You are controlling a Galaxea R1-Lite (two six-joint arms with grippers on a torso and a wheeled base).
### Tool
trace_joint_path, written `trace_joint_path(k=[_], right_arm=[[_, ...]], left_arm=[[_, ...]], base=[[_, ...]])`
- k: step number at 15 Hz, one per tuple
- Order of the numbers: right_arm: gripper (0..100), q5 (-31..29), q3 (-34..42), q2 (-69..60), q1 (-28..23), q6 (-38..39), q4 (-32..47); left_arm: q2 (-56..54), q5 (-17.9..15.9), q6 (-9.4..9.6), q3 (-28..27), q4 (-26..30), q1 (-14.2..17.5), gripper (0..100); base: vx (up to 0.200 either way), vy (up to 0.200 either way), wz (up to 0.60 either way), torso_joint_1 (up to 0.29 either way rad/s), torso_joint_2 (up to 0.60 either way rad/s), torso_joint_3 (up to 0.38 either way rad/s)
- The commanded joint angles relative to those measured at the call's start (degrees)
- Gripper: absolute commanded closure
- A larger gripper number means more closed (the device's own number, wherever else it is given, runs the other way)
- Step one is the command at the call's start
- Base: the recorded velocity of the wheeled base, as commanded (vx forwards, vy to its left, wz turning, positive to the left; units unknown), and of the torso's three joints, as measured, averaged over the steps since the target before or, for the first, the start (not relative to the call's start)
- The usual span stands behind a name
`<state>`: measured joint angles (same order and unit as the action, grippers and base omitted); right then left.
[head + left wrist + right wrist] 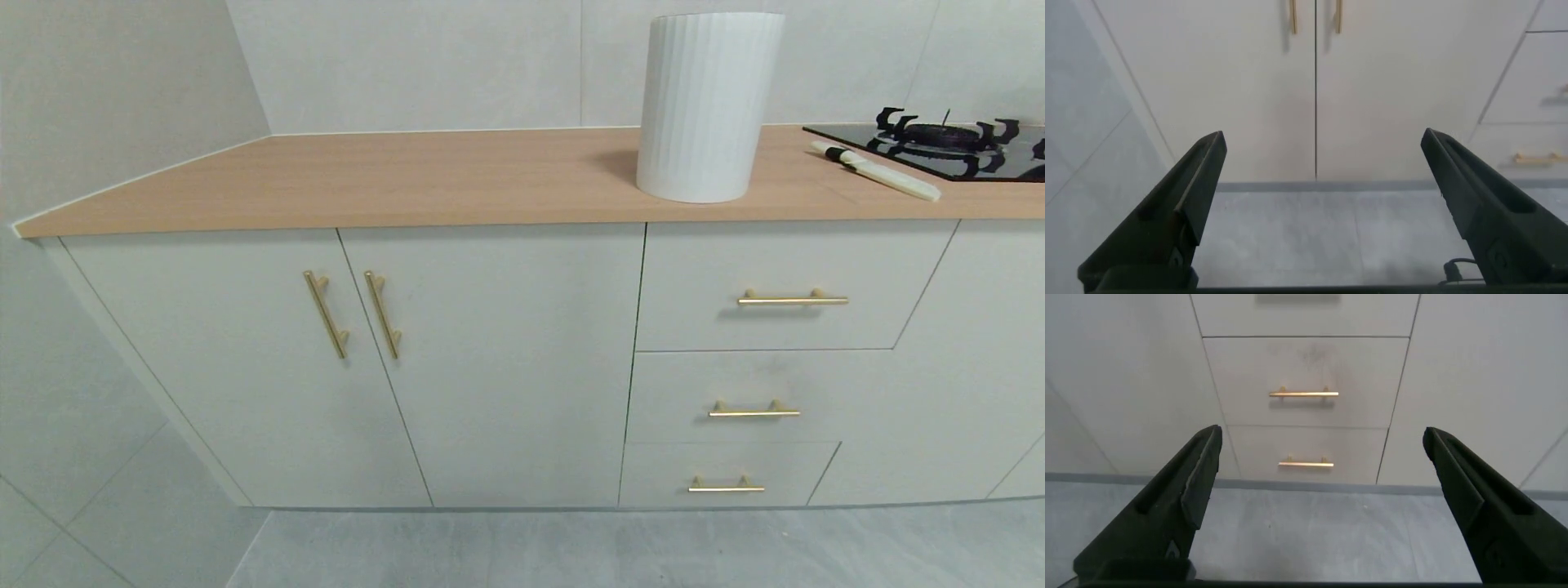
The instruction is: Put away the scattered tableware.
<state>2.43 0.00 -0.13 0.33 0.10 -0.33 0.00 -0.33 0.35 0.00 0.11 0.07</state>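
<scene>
A tall white ribbed container (707, 106) stands on the wooden countertop (408, 175). To its right a cream knife with a black band (875, 170) lies on the counter beside the stove. My left gripper (1321, 145) hangs low and open, facing the double cabinet doors (1316, 82) near the floor. Also open, my right gripper (1321, 439) points at the lower drawers, whose gold handles (1303, 394) lie ahead of it. Neither holds anything.
A black gas stove (947, 147) sits at the counter's far right. Below the counter are two doors with gold handles (353, 314) and three stacked drawers (784, 299). The wall corner closes in at left. Grey tiled floor (571, 547) lies in front.
</scene>
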Motion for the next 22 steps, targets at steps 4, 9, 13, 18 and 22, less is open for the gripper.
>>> trace_joint_path(k=[4,9,13,18,22], right_arm=[[0,-0.1,0.0,0.1,0.0,0.0,0.0],[0,0.0,0.0,0.1,0.0,0.0,0.0],[0,-0.1,0.0,0.1,0.0,0.0,0.0],[0,-0.1,0.0,0.1,0.0,0.0,0.0],[0,0.0,0.0,0.1,0.0,0.0,0.0]], left_arm=[[0.0,0.0,0.0,0.0,0.0,0.0,0],[0.1,0.0,0.0,0.0,0.0,0.0,0],[0.1,0.0,0.0,0.0,0.0,0.0,0],[0.1,0.0,-0.09,0.0,0.0,0.0,0],[0.0,0.0,-0.09,0.0,0.0,0.0,0]], base=[[0.2,0.0,0.0,0.001,0.01,0.0],[0.2,0.0,0.0,0.003,0.0,0.003],[0.2,0.0,0.0,0.002,0.0,0.004],[0.0,0.0,0.0,0.0,0.0,0.0],[0.0,0.0,0.0,0.0,0.0,0.0]])
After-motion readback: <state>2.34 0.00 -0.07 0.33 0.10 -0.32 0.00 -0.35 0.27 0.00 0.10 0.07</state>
